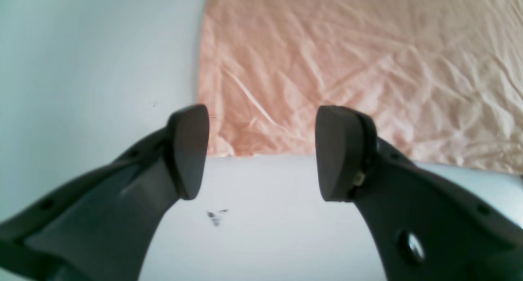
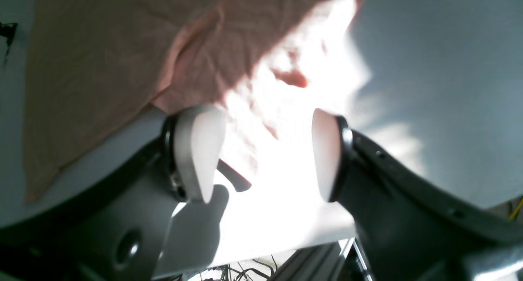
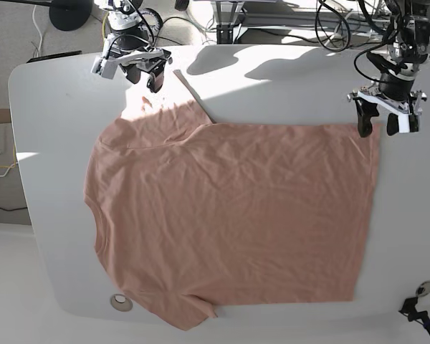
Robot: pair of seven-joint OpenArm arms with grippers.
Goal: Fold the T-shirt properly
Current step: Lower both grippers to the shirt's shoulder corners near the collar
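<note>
The salmon-pink T-shirt [image 3: 229,215] lies spread flat and wrinkled on the white table [image 3: 50,179], plain side up. My left gripper [image 3: 382,127] hovers at the shirt's far right corner. In the left wrist view its fingers stand apart, so the left gripper [image 1: 261,121] is open and empty, with the T-shirt [image 1: 347,60] corner just beyond the tips. My right gripper [image 3: 145,79] hangs by the far sleeve at the back left. There the right gripper [image 2: 263,121] is open too, over a sunlit fold of the T-shirt [image 2: 102,60], holding nothing.
Bright sunlight washes out the table's far left part [image 3: 222,79]. Cables [image 3: 337,29] and stands crowd the floor behind the table. A round grommet [image 3: 120,302] sits near the front left edge. A small dark mark [image 1: 216,217] shows on the tabletop below the left gripper.
</note>
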